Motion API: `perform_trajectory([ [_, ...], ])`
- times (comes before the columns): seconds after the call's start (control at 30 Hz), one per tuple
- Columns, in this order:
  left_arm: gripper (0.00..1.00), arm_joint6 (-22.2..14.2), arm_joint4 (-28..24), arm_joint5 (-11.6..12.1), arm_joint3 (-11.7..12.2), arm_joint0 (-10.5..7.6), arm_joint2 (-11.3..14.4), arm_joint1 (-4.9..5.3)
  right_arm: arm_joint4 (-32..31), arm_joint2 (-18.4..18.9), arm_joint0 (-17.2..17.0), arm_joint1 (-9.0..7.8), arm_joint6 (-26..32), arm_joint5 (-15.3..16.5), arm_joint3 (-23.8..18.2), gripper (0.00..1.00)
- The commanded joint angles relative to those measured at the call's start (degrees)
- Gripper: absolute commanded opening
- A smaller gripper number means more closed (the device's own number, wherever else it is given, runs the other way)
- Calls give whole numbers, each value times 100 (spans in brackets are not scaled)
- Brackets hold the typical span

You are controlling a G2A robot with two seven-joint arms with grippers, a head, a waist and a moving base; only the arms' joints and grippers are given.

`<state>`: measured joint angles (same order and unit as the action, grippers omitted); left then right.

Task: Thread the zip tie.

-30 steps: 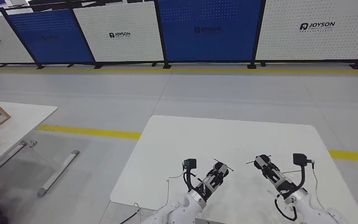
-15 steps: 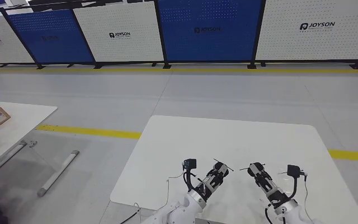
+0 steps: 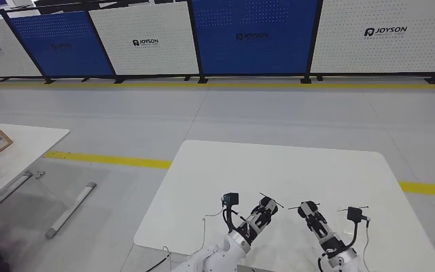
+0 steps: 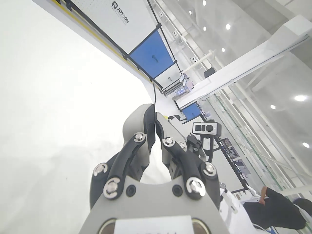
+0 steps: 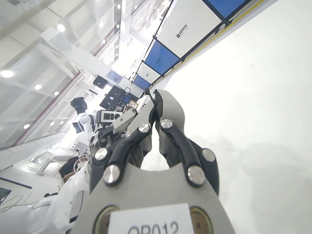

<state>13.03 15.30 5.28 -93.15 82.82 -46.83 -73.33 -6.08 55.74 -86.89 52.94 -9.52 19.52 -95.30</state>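
Both arms hover low over the near part of the white table (image 3: 272, 170). My left gripper (image 3: 269, 203) (image 4: 154, 114) is shut on a thin black zip tie (image 4: 154, 93), whose strap sticks out past the fingertips. My right gripper (image 3: 306, 207) (image 5: 154, 104) is shut on a black zip tie end (image 5: 147, 91) with a small blocky head just beyond the tips. In the top view short black strap ends (image 3: 293, 207) poke out of each gripper. The two grippers face each other a short gap apart. Whether both hold one tie cannot be told.
The table's near edge (image 3: 153, 246) lies close under the arms, and its far half is bare. A second white table (image 3: 27, 146) stands at the far left. Blue and white panels (image 3: 251, 37) line the back across the grey floor.
The right arm has moved left and toward the table's near edge, bringing its gripper closer to the left one. The left arm has stayed still.
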Motion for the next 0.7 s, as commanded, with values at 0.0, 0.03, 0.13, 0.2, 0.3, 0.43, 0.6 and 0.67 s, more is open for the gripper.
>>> perform_trajectory([
  [0.0,0,0,0,0,0,0,0,0,-68,-26,-19,19,-134,-4,14,0],
  [0.03,0,0,0,0,0,0,0,0,-68,-26,-19,19,-134,-4,14,0],
  [0.13,0,0,0,0,0,0,0,0,-68,-26,-19,19,-134,-4,14,0],
  [0.2,0,0,0,0,0,0,0,0,-68,-26,-19,19,-134,-4,14,0],
  [0.3,0,0,0,0,0,0,0,0,-70,-13,-14,45,-103,-68,-19,0],
  [0.43,0,0,0,0,0,0,0,0,-108,-25,23,109,-75,-144,-22,0],
  [0.6,0,0,0,0,0,0,0,0,-124,-33,42,142,-102,-198,-3,0],
  [0.67,0,0,0,0,0,0,0,0,-124,-33,42,142,-102,-198,-3,0],
])
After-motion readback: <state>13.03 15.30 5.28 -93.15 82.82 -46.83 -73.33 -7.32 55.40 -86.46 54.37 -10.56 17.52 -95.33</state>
